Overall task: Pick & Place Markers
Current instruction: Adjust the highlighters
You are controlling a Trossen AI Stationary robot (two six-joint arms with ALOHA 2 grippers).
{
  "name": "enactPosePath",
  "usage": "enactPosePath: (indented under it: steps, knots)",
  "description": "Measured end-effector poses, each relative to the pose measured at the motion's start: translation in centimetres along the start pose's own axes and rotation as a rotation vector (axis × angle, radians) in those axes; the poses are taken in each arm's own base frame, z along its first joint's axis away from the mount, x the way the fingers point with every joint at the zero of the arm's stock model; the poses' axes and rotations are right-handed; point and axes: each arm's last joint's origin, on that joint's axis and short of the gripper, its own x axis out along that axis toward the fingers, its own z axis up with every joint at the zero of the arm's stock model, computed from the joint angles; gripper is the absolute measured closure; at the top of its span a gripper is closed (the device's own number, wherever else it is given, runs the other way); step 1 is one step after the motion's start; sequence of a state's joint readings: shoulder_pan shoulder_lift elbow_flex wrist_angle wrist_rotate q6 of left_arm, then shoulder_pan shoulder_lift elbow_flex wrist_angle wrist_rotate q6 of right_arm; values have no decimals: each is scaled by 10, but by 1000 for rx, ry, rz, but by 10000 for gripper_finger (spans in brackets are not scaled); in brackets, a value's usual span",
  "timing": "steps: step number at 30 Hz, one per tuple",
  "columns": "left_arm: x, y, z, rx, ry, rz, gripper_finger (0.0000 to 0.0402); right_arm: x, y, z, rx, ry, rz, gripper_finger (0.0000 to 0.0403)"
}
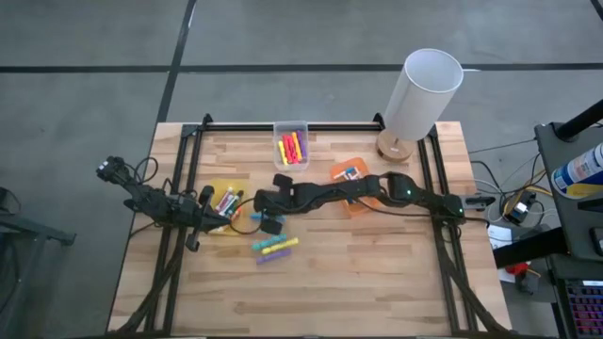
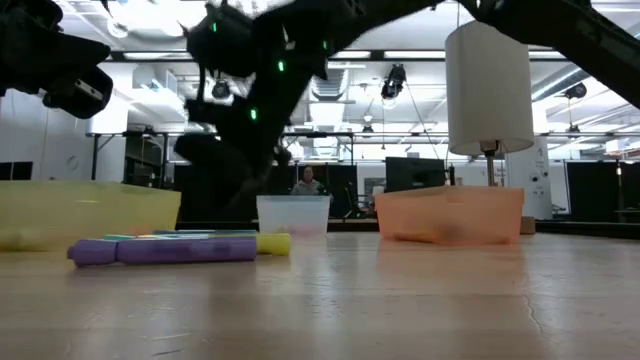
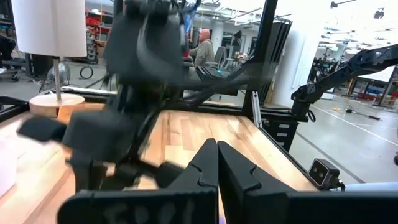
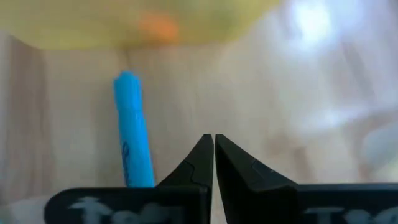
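Note:
Four loose markers lie flat on the wood near the table's middle: a blue one (image 1: 264, 243), a teal one, a yellow one (image 1: 283, 246) and a purple one (image 1: 271, 255). In the low view the purple marker (image 2: 160, 250) lies in front. More markers lie in the yellow bin (image 1: 226, 201) and the clear bin (image 1: 292, 147). My right gripper (image 1: 271, 224) hovers shut just on the far side of the loose markers; its wrist view shows the blue marker (image 4: 134, 130) on the table beside the shut fingers (image 4: 213, 142). My left gripper (image 1: 207, 222) waits shut at the yellow bin's near side (image 3: 217, 149).
An orange bin (image 1: 350, 175) with markers sits partly under my right arm. A white-shaded lamp (image 1: 421, 94) stands on a wooden base at the far right. A black frame (image 1: 188, 179) borders the tabletop. Bare wood (image 1: 358, 273) spreads toward the near edge.

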State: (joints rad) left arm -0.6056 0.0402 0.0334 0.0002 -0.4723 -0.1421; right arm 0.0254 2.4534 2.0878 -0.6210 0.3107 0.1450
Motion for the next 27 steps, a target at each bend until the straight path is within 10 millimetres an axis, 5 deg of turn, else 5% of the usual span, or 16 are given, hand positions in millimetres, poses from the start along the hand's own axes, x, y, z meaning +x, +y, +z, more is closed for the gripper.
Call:
enactPosePath:
  steps: [5,11,16,21,27]
  knots:
    - [0,0,0,0,0,0,402,-36,45,11,-192,-49,79,390]
    - [0,0,0,0,0,0,402,-80,114,-13,-389,65,439,390]
    - [0,0,0,0,0,0,402,-109,158,-34,-428,124,529,394]
    - [0,0,0,0,0,0,402,-111,185,-58,-419,169,587,394]
    - [0,0,0,0,1,0,402,-90,191,-76,-367,179,578,394]
